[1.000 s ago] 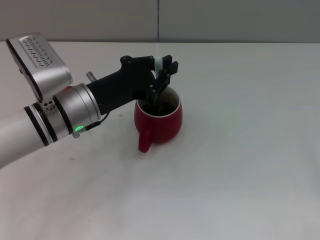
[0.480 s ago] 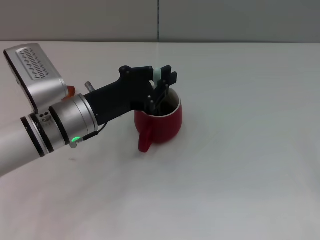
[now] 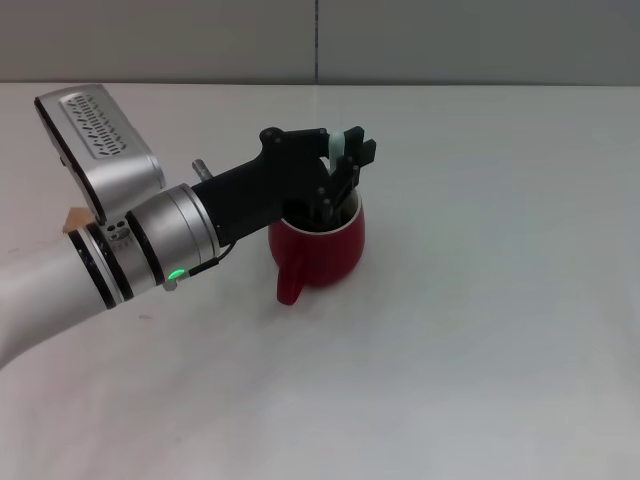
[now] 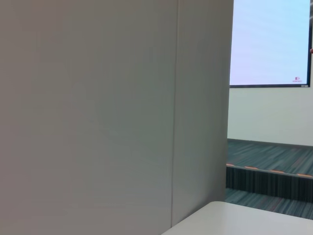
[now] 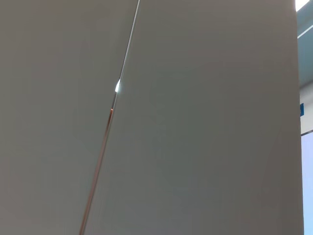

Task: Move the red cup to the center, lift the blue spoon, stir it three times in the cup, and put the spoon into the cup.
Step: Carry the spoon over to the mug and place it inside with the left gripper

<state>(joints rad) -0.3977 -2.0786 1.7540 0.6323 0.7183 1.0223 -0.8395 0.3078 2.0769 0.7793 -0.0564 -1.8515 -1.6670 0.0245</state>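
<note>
Now the red cup (image 3: 318, 248) stands upright near the middle of the white worktop (image 3: 480, 330), with its handle turned toward the robot. Above its opening is the left claw (image 3: 347, 160), reaching in from the left side. This claw is pinching the pale handle of the blue spoon (image 3: 351, 143), which stands almost vertical; the lower part of the spoon goes down into the cup and is hidden there. No right claw appears in any view.
</note>
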